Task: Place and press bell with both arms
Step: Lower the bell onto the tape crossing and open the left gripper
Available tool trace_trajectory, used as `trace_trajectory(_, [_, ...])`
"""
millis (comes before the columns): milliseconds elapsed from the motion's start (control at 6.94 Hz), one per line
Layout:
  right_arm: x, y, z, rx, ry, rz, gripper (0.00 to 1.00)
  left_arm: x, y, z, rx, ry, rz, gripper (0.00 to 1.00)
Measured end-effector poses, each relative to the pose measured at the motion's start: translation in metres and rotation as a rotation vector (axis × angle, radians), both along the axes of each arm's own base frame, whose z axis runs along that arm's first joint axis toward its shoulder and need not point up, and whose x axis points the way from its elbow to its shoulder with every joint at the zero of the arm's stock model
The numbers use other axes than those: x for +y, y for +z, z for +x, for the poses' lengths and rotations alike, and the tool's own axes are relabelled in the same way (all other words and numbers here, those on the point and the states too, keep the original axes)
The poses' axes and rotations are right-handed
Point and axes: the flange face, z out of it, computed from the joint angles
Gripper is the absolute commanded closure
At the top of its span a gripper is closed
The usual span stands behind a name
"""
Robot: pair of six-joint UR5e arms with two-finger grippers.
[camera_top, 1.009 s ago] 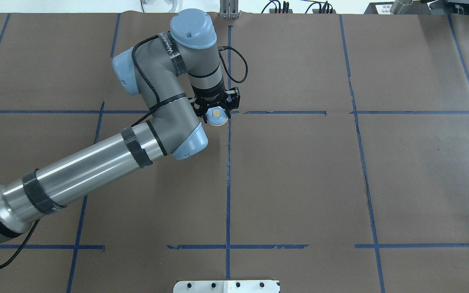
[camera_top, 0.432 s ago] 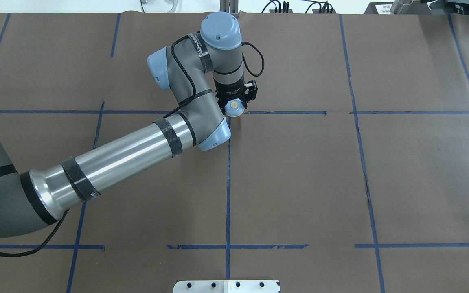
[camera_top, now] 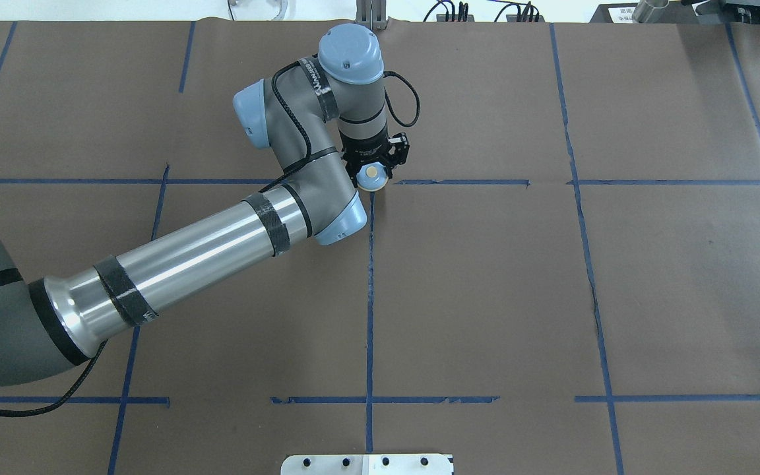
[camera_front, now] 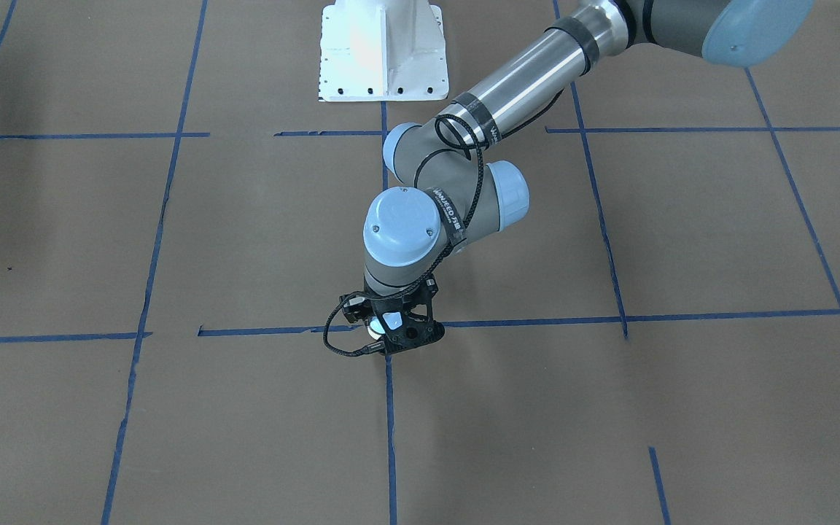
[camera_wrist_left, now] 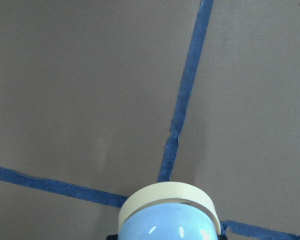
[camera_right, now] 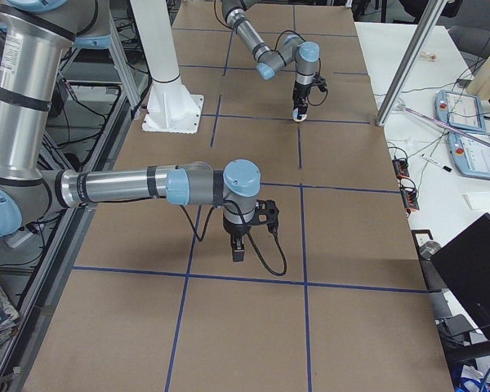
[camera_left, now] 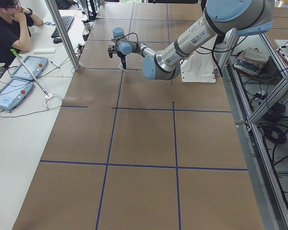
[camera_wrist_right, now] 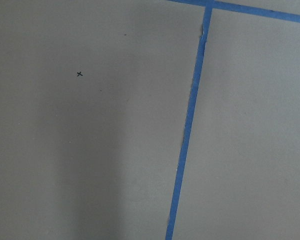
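My left gripper is opening around the bell, a small light-blue dome with a cream button on top. The bell is low at the crossing of two blue tape lines at the table's far middle. The left wrist view shows the bell's blue dome and cream base ring just above that crossing. I cannot tell whether the bell touches the table. The left gripper also shows in the front view. My right gripper shows only in the right side view, hanging over the table; whether it is open or shut I cannot tell.
Brown paper with a blue tape grid covers the table. The white bolted pedestal stands at the robot's side. An operator sits at a side table with tablets. A metal post stands at the table's edge.
My left arm has swung to the right and slightly away, carrying the bell onto the tape crossing, then eased back a little to the left. The gripper is now opening around the bell.
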Motion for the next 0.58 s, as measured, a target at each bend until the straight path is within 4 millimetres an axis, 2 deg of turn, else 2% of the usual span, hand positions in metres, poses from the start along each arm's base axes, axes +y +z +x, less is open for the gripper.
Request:
trace_trajectory(288, [0.0, 0.0, 0.0, 0.0, 0.0, 0.001, 0.0, 0.001, 0.009, -0.001, -0.004, 0.002, -0.005, 0.0])
trace_trajectory(432, [-0.001, -0.001, 0.0, 0.0, 0.0, 0.002, 0.0, -0.003, 0.003, -0.009, 0.008, -0.002, -0.001, 0.0])
trace_trajectory(577, [-0.001, -0.002, 0.0, -0.001, 0.0, 0.004, 0.0, -0.01, -0.009, -0.025, 0.029, -0.004, -0.009, 0.0])
